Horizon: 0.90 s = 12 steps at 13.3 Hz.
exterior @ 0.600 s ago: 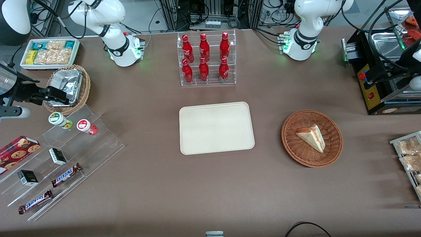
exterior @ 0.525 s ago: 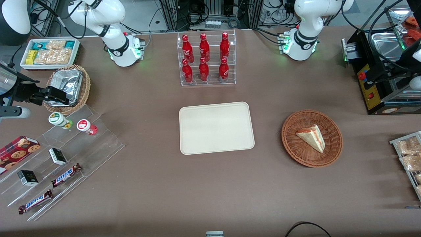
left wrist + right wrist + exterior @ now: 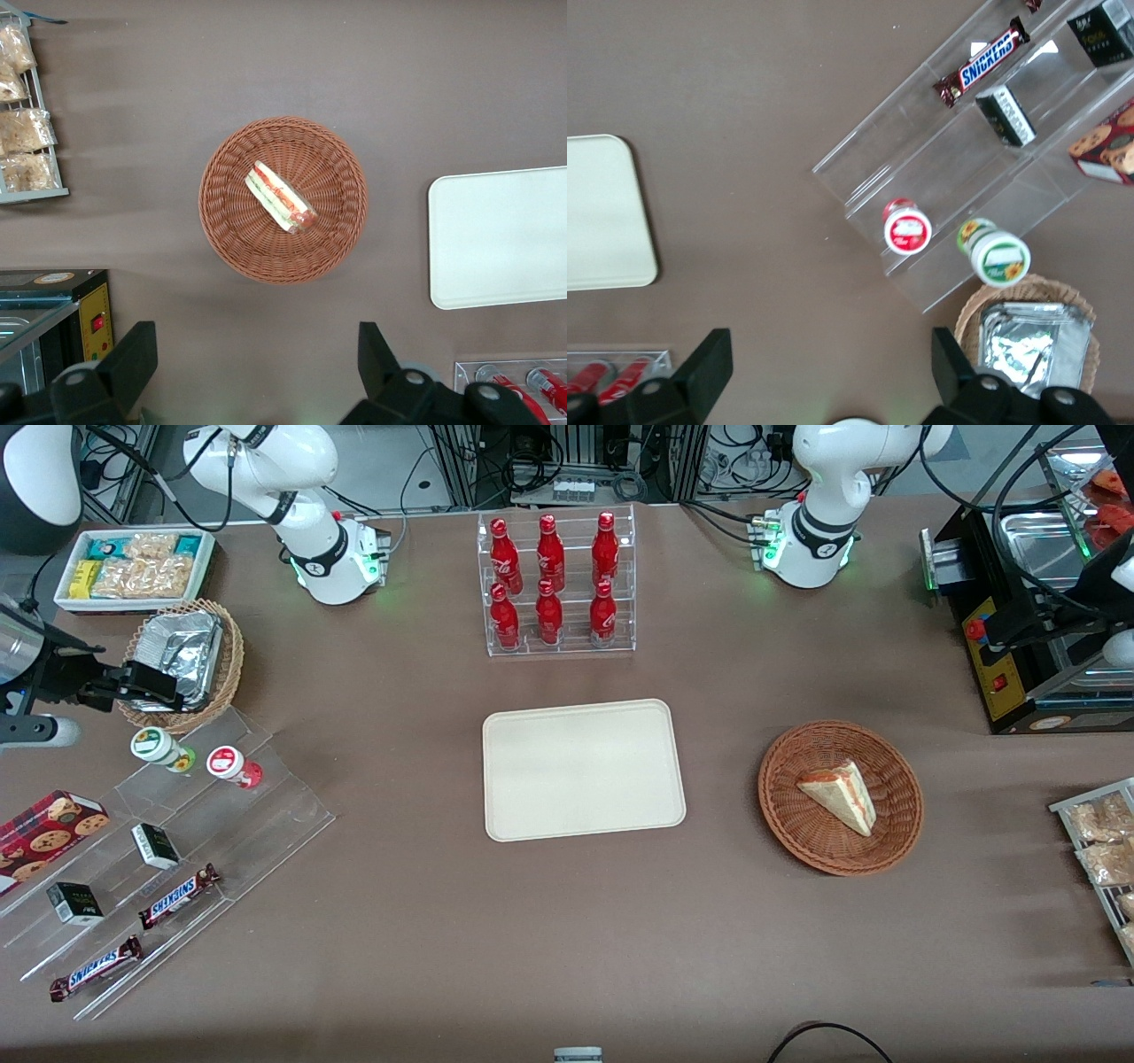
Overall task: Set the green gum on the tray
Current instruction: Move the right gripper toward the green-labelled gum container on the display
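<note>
The broad brown-covered table (image 3: pixel 567 921) carries everything, and near its middle lies the large flat cream-beige rectangular tray (image 3: pixel 585 769) with rounded corners and a low rim, bare and ready to receive the bottle. Toward the working arm's end of the table sits a clear stepped acrylic display stand (image 3: pixel 168 850), its tiers raked so that small goods face outward; chocolate bars and little dark boxes occupy the lower steps nearer the front camera. A round wicker basket holding a crumpled foil container (image 3: pixel 182 660) stands just beside the stand's upper step.

The black two-finger gripper (image 3: pixel 146 682) of the right arm hangs above that basket's edge, near the upper step but apart from anything on it. In the right wrist view its jaws stand wide apart with nothing between them, presumably opened for a descent onto the bottle.

The small cylindrical green gum bottle with a white lid and green round label (image 3: pixel 158 747) (image 3: pixel 994 252) stands on the upper step, seemingly tilted a little, though the angle makes that hard to judge. Close beside it is the like red-lidded gum bottle (image 3: pixel 230 764), near enough that the fingers will likely need to straddle the green one cleanly without nudging its neighbour.
</note>
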### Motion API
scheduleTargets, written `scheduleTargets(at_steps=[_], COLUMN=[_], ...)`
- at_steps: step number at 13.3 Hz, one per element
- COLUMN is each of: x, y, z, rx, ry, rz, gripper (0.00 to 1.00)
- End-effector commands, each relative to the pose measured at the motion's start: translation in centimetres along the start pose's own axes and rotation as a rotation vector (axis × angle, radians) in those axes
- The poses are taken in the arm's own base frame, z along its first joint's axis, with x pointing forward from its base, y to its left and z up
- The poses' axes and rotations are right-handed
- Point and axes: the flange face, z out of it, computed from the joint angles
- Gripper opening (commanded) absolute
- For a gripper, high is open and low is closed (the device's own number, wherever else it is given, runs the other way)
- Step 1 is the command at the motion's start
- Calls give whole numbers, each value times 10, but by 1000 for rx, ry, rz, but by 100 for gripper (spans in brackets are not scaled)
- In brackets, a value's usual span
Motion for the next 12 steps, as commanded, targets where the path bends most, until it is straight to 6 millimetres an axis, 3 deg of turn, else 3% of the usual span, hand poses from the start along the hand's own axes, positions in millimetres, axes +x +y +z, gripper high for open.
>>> scheduleTargets(at_steps=[1, 6, 12], x=[-8, -5, -29], y=[29, 92, 129], z=[29, 78, 132], rx=[19, -9, -41], ry=[46, 92, 171], rz=[-113, -365, -608], gripper=[100, 100, 100])
